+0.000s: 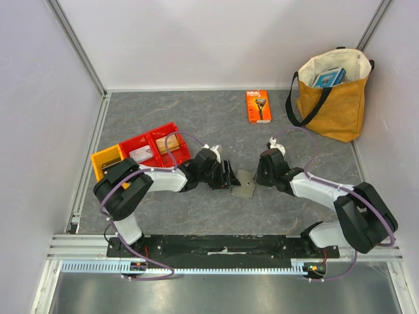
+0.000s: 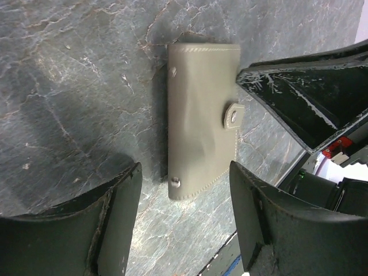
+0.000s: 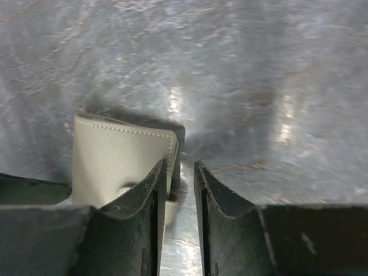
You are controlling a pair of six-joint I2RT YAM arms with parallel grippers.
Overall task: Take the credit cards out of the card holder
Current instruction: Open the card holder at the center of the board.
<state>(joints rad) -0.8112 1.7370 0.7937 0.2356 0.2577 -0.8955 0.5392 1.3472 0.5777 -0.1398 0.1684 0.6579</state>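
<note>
The card holder (image 1: 245,186) is a flat grey wallet lying folded shut on the table between my two grippers, its short tab (image 2: 233,115) snapped down. The credit cards are hidden. My left gripper (image 1: 230,175) is open at the card holder (image 2: 201,115), which lies between its fingers (image 2: 185,172). From the other side, my right gripper (image 1: 257,176) sits low at the tab edge of the card holder (image 3: 115,155). Its jaws (image 3: 180,164) stand a narrow gap apart, and the tab (image 3: 171,201) peeks out beside the left finger, not gripped.
Red bins (image 1: 154,147) and a yellow bin (image 1: 107,160) stand behind my left arm. An orange razor package (image 1: 258,106) lies at the back middle. A tan bag (image 1: 334,98) with a black strap stands at the back right. White walls enclose the table.
</note>
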